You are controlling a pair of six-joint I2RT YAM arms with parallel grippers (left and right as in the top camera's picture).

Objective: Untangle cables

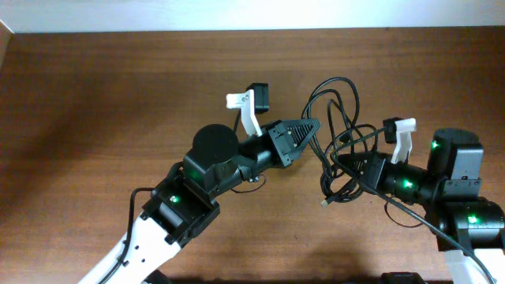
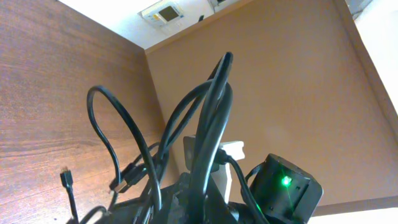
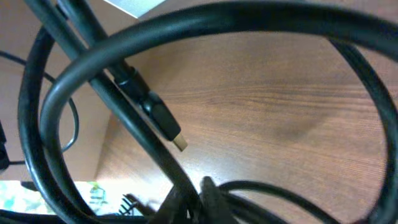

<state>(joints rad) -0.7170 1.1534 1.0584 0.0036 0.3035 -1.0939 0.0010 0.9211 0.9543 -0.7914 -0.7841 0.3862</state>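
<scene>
Desk [image 1: 95, 95]: brown wood-grain top, far edge butts against a white wall, far-left corner in view. On it: cables [image 1: 338, 146], a black tangle of loops right of centre, nearer the far edge than the near one. Part of it looks lifted; can't tell how much rests on the wood. One plug [image 1: 323, 203] sits at the tangle's near end.

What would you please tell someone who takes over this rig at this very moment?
Left claw: shut on the cables, with loops rising from it.
Right claw: shut on the same bunch from the other side.
Cables: one tangled bunch between the two claws, right of the middle of the table; a loose plug end shows near the right claw.
Done: both grips made; no cord separated yet.
Left: draw the cords apart and lay each out singly.
</scene>
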